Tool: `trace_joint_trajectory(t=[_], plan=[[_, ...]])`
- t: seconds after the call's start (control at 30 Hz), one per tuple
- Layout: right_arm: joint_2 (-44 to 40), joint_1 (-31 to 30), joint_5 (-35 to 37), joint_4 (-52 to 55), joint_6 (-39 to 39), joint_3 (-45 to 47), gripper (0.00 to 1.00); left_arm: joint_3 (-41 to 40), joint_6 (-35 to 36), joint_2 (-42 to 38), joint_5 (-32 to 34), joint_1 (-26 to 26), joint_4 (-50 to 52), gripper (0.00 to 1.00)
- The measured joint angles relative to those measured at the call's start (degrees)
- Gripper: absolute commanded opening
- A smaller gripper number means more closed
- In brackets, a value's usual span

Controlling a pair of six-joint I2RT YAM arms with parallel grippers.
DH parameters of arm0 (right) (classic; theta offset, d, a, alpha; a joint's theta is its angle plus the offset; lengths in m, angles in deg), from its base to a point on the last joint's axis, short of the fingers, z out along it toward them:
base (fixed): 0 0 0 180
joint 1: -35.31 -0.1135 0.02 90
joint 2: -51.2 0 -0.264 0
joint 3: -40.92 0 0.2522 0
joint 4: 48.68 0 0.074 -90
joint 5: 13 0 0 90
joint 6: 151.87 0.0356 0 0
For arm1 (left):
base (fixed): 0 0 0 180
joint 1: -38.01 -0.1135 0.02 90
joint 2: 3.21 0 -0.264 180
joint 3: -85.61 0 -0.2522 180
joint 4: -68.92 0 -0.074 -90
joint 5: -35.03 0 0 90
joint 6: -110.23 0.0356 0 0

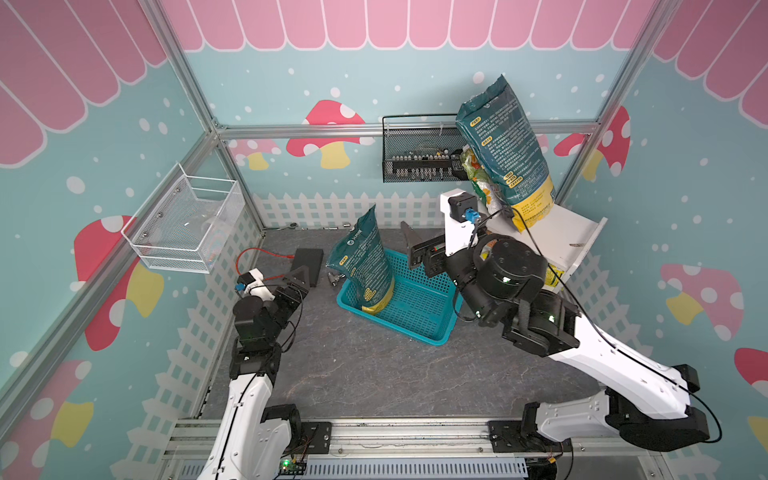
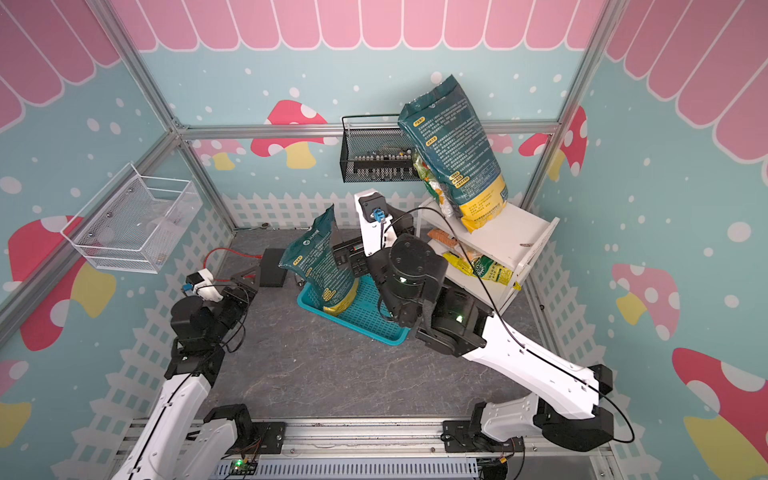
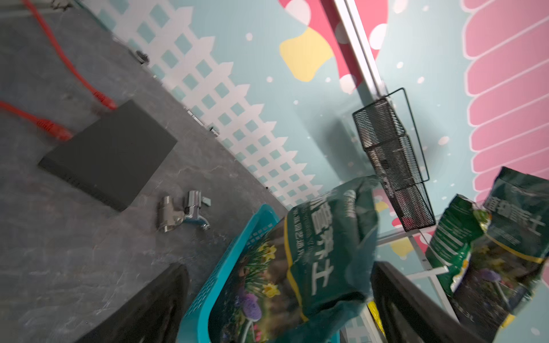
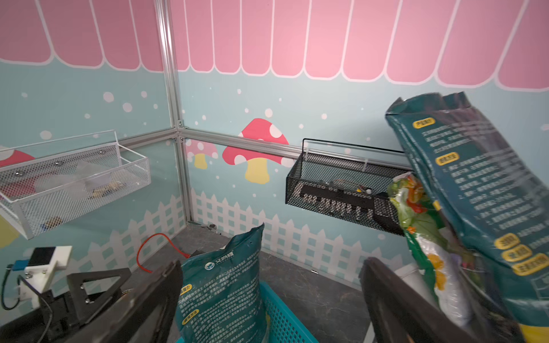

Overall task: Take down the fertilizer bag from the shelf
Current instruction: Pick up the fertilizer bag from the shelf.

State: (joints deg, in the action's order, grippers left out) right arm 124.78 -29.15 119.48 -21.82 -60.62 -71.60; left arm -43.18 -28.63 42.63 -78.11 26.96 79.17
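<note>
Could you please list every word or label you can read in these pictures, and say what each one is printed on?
"营养土": large white characters on the bag standing in the teal basket, left wrist view.
Similar large characters on the tall bag on the shelf: too blurred to be sure.
Brand line and yellow tags on both bags: blurred, unreadable.
Fine print on both: too small.

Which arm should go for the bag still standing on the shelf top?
Right, likely. The right gripper is open and empty beside the shelf, where the tall bag stands. The left gripper, also open, sits far across the teal basket.
</note>
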Motion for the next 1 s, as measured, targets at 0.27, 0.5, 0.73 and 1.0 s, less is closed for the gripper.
trace_joint_trajectory(t=[0.27, 0.5, 0.73, 1.0], plan=[[6.51, 11.19, -1.22, 14.49, 0.68, -17.62, 0.99, 15.32, 11.91, 10.88, -10.29, -5.2, 4.39, 0.99], [15.87, 21.99, -1.46, 24.55, 0.02, -27.5, 0.99, 11.34, 14.91, 4.0, -16.65, -8.85, 10.67, 0.99], [21.86, 27.26, -1.68, 28.22, -2.54, -29.14, 0.99, 12.09, 15.23, 4.57, -24.09, -8.39, 9.35, 0.99], [26.49, 31.82, -2.03, 28.87, -3.48, -34.88, 0.99, 12.61, 18.45, 5.22, -23.34, -5.86, 14.27, 0.99]])
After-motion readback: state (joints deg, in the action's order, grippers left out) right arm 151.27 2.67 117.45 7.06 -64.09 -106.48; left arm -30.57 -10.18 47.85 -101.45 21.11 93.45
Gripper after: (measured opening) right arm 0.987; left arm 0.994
